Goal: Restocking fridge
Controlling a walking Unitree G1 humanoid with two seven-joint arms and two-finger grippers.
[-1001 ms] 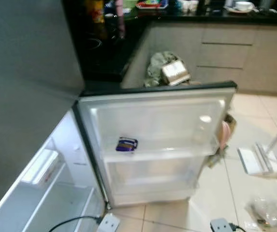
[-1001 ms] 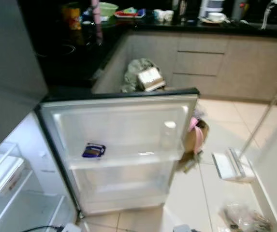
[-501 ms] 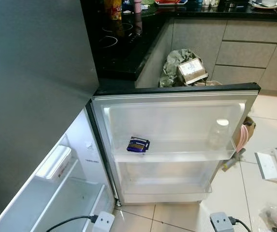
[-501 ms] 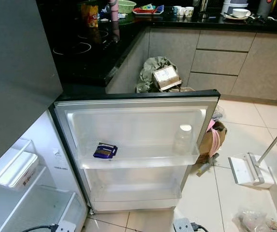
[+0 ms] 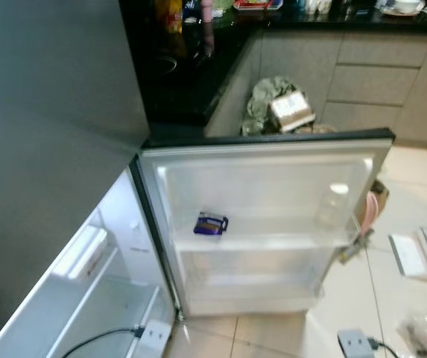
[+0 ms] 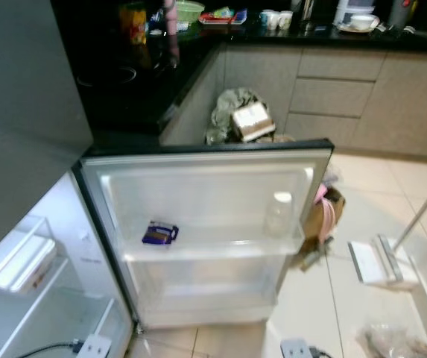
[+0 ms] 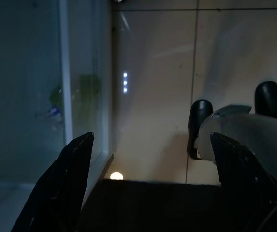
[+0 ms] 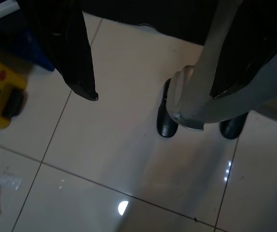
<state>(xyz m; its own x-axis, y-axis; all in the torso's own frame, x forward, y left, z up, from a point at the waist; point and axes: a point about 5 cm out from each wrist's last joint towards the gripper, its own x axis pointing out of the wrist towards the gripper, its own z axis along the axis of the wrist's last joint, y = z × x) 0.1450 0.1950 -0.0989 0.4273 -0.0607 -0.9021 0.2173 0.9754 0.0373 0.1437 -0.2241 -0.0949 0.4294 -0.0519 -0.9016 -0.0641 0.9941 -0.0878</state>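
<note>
My left gripper [image 7: 150, 159] and right gripper [image 8: 153, 94] hung idle over the floor tiles [image 8: 104, 159], jaws apart and empty. Ahead, the fridge door [image 5: 265, 224] stood open, its shelf holding a small purple packet [image 5: 211, 224] and a clear bottle [image 5: 331, 207].

The open fridge door [image 5: 265, 224] is standing ahead, a small packet [image 5: 211, 224] lying on its upper shelf toward the left and what is probably a bottle [image 5: 331, 209] standing at the right end — the kitchen counter [image 5: 191, 71] is running behind.
</note>
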